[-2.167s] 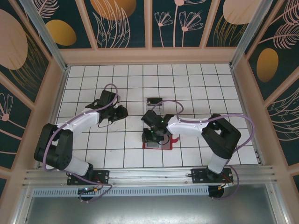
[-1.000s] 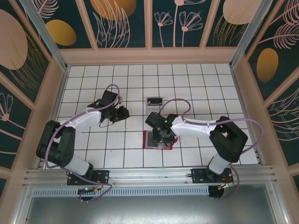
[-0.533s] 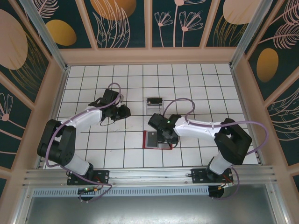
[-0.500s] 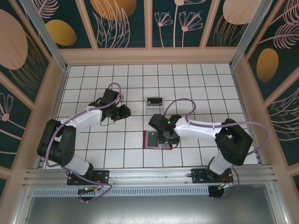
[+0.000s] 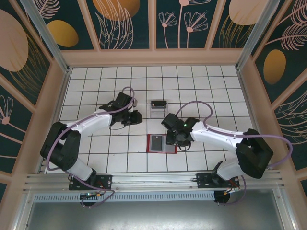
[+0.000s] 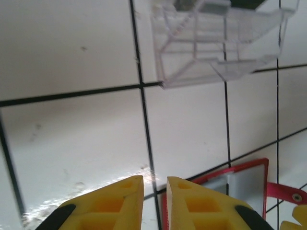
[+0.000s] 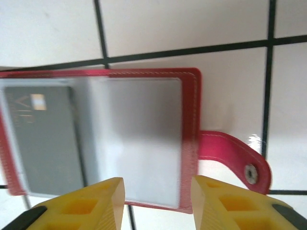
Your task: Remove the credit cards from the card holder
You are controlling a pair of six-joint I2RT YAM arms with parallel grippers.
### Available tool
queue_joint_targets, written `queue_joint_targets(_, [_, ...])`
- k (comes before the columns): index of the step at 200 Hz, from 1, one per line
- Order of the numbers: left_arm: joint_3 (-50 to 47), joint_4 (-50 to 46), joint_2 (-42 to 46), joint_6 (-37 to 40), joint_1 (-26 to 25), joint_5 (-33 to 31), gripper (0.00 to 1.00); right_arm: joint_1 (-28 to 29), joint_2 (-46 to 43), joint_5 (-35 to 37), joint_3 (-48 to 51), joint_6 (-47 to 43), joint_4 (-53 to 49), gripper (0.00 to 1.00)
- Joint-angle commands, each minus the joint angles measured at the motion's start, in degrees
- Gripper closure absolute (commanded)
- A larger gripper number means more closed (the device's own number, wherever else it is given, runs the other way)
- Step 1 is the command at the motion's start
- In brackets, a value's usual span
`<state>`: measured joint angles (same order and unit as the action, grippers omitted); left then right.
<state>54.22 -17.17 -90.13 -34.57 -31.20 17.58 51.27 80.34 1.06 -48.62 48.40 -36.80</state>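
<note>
The wallet (image 5: 161, 143) lies open on the white tiled bench (image 5: 96, 91), long axis left-right, tab right, a dark card (image 7: 45, 139) inside. Floral walls surround. The right end effector (image 5: 173, 140), released, has shifted right; the left end effector (image 6: 154, 201) is nearly clenched, empty.

The one legible marking is the lettering "VIP", faint and blurred, on the dark grey credit card (image 7: 45, 136) lying in the open red card holder (image 7: 191, 139), just ahead and left of the right gripper (image 7: 157, 191); beside it sits a small pale chip
</note>
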Motion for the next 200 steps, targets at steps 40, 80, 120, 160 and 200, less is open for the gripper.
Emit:
queue_joint_targets(40, [-1.73,2.61,-2.01,-6.59,-8.23,0.58,0.79,-6.84,-4.29,-18.19,6.9,-3.21,19.28,0.66])
queue_joint_targets(80, [-1.92,3.87,-4.07,-9.32,-13.29,-0.31,0.8,-8.64,-2.97,-20.82,8.01,-4.83,21.67,0.67])
queue_joint_targets(120, [-2.26,2.84,-5.93,-10.16,-15.99,-2.27,0.8,-8.78,-0.69,-22.22,8.58,-4.95,23.13,0.67])
queue_joint_targets(160, [-3.24,2.54,-6.19,-10.53,-16.39,-3.65,0.79,-8.73,1.45,-21.36,9.16,-4.88,23.17,0.68])
queue_joint_targets(200, [-4.02,2.93,-6.54,-10.53,-16.45,-3.55,0.8,-8.65,4.09,-22.21,9.16,-4.99,24.58,0.68])
